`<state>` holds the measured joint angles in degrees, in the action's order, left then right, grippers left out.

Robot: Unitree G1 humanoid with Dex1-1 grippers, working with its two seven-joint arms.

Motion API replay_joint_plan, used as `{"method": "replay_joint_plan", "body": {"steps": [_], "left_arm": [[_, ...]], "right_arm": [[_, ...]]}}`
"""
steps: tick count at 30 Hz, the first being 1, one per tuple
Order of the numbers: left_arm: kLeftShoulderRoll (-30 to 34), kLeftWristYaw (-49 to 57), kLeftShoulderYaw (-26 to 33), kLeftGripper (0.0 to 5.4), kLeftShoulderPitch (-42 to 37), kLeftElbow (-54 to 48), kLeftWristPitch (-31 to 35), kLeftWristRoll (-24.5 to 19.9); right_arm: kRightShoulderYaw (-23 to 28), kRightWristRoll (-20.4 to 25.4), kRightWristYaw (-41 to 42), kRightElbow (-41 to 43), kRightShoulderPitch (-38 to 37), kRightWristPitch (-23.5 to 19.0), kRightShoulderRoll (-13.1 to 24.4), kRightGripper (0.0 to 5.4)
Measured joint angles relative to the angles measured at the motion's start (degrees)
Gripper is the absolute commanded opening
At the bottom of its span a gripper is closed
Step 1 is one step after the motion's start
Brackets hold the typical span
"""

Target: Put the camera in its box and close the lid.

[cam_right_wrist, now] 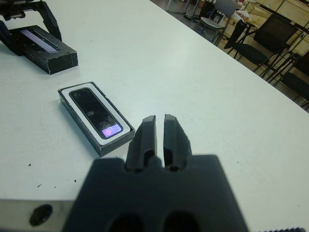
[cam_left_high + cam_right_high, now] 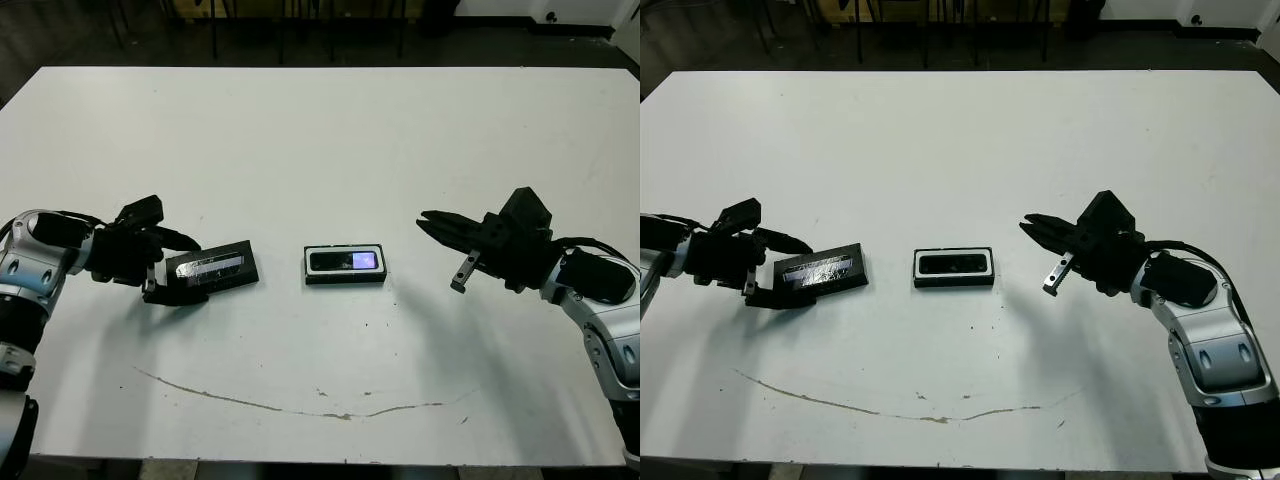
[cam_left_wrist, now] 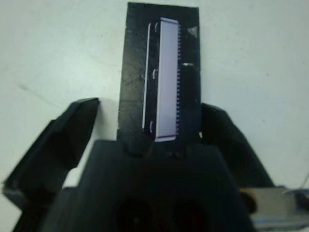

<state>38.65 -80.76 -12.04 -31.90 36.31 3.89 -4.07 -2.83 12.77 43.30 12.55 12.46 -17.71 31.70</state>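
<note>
The white tabletop (image 2: 320,140) carries only a few things, and the scene on it shows a task that seems about half done. The left hand (image 2: 165,268) is at the left side of the tabletop, and the right hand (image 2: 440,228) hangs at the right side, well apart from the things in the middle. The lid (image 2: 213,268) lies flat on the tabletop at the left, with its shiny silvery strip facing up, and it is not on the box. In the left wrist view the two black fingers (image 3: 63,140) of the left hand stand spread on both sides of the near end of the lid, so this hand is open around it and does not appear to pinch it yet. The right hand holds nothing, and its two fingers are pressed almost together. The box (image 2: 345,264) sits in the middle of the tabletop, between the two hands and just to the right of the lid. The camera (image 2: 344,262) already lies inside the box, flat in the white lining, with its purplish-blue window toward the right end. What is left, then, is to take the lid, bring it over the box and close it. No brand, label or readable writing can be made out on the lid, the box or the camera; only small pale marks beside the strip, too blurred to read.
</note>
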Motion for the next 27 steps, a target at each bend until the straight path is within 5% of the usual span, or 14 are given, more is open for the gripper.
{"method": "replay_joint_plan", "body": {"steps": [7, 15, 20, 27], "left_arm": [[0.12, 0.51, 0.30, 2.77, 1.11, -1.67, 0.61, -0.36], [-0.41, 3.85, 3.37, 2.76, 6.09, -8.14, 5.27, -4.29], [-3.54, 8.84, 8.32, 2.76, 12.70, -15.11, 8.97, -10.92], [-10.01, 19.83, 14.97, 2.76, 19.18, -22.99, 4.50, -15.63]], "right_arm": [[-0.31, 0.01, -0.06, 0.79, 0.06, -1.83, 0.00, 0.00], [-0.56, -0.13, -0.10, 0.87, 0.17, -1.89, 0.02, 0.00], [-0.82, -0.40, -0.17, 1.29, 0.29, -1.90, 0.04, 0.00], [-0.92, -0.60, -0.22, 1.05, 0.30, -1.81, -0.12, 0.00]]}}
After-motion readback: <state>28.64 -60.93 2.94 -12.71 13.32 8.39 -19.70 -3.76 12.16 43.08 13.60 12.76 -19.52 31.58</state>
